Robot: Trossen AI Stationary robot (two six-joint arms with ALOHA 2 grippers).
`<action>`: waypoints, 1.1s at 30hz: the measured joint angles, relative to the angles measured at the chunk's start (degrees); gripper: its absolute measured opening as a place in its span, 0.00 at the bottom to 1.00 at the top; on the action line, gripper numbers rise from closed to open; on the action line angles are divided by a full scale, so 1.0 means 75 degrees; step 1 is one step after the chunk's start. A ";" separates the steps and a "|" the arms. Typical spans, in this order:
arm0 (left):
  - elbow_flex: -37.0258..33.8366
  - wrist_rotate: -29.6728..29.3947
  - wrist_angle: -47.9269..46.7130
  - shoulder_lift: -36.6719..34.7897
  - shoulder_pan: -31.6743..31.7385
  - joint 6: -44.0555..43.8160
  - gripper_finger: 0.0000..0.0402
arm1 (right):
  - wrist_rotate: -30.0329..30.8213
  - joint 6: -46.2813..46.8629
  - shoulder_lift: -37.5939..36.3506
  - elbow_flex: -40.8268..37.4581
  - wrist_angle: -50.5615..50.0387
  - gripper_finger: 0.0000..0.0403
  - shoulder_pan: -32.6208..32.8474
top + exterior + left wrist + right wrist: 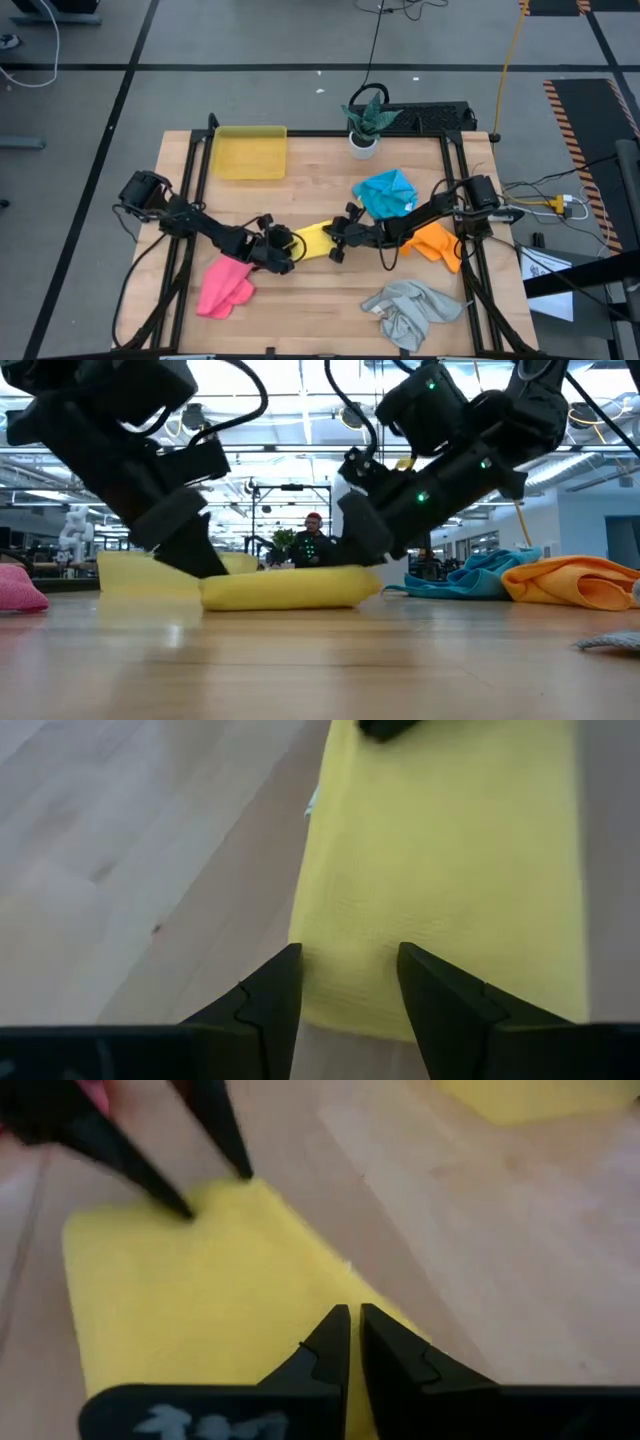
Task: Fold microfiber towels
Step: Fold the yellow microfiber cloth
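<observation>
While both arms meet mid-table, yellow towel (314,240) lies between them, long axis running arm to arm | left gripper (348,982) fingers apart astride its near end, pinching nothing I can confirm | right gripper (355,1342) fingers closed on opposite end | I judge both equally near; next fold goes end-to-end.

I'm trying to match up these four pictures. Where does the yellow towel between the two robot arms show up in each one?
High view: the yellow towel lies mid-table between both grippers.
Low view: a flat folded strip, centre, on the wood.
Left wrist view: fills the upper middle, ahead of the open left gripper.
Right wrist view: spreads left of centre, under the shut right gripper.
Shared landmark: the wooden table.
</observation>
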 joint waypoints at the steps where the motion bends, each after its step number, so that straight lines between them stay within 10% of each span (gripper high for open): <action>1: 0.0012 0.0015 -0.0031 -0.0006 0.0000 -0.0022 0.42 | 0.0035 -0.0024 -0.0047 0.0000 0.0069 0.04 0.0000; 33: 0.0032 0.0061 -0.0497 -0.0882 -0.0568 0.0014 0.42 | -0.0996 0.0316 -0.0049 0.0003 0.0954 0.04 0.0408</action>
